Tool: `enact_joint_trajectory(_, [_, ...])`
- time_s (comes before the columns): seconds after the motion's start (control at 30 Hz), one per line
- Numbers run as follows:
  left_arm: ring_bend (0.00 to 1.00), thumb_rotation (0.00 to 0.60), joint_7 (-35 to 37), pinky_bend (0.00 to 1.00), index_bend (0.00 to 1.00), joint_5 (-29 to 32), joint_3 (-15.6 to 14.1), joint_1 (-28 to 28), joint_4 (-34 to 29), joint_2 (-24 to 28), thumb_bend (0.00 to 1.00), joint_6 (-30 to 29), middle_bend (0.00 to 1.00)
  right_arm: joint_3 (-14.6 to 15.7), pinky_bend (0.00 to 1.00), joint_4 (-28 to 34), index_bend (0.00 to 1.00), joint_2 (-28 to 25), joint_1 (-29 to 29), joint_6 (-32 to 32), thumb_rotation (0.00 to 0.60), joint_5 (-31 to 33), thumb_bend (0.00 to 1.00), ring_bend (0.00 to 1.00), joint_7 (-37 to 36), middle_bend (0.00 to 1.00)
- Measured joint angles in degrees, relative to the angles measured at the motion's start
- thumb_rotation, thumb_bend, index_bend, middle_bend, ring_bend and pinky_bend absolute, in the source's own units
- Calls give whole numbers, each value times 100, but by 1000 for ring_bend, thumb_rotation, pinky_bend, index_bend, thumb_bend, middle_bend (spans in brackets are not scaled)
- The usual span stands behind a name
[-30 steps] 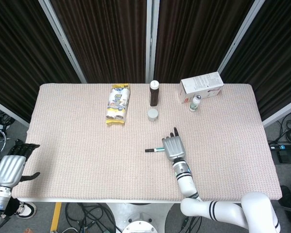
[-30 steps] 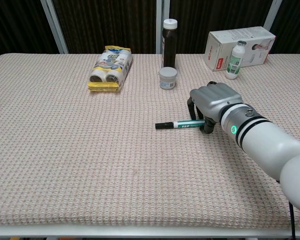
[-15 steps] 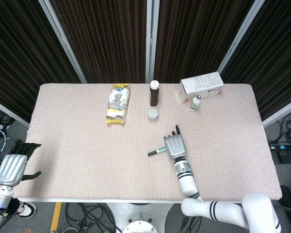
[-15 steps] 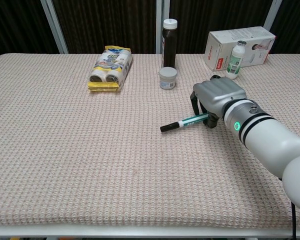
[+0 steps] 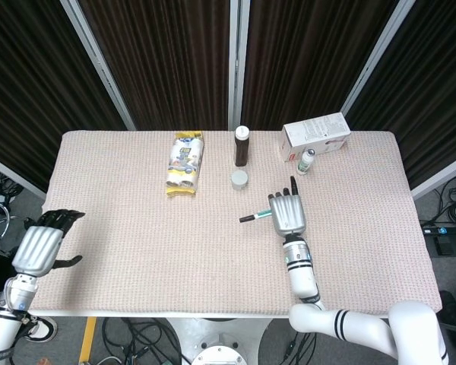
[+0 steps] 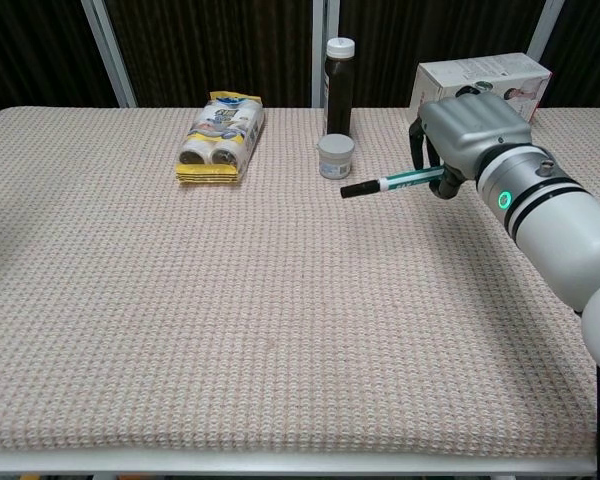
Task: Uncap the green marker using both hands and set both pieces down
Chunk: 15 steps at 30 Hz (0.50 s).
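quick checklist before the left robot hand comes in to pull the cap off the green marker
1. Right robot hand holds the green marker: ok, the barrel is gripped and lifted off the table.
2. Cap end free to grab: ok, the black cap sticks out to the left of the fingers.
3. Cap on: ok, marker is in one piece.
4. Left robot hand empty and ready: ok for empty, fingers apart, but it hovers over the table's left edge, far from the marker.
5. Path to the cap: cannot tell exactly; the small jar and dark bottle stand just behind the cap.
6. Grip firmness: cannot tell.
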<state>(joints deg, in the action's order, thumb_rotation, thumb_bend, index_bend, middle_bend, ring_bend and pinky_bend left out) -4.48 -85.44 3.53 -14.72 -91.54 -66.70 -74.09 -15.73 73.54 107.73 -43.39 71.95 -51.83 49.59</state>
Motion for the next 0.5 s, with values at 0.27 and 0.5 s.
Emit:
enact_joint_trajectory(0.27, [145,600,-700,211,215,476,408,-375,-280,-302,60,195,202,-220,9,-153,682,12,-71,310,600,-313,307,319,-157,604])
enact_joint_trajectory(0.5, [203,600,-1695,262,246,979,765,-756,-378,-795,85,260,262,-505,9,-423,682,256,-120,436,600,-276,308,319,-359,604])
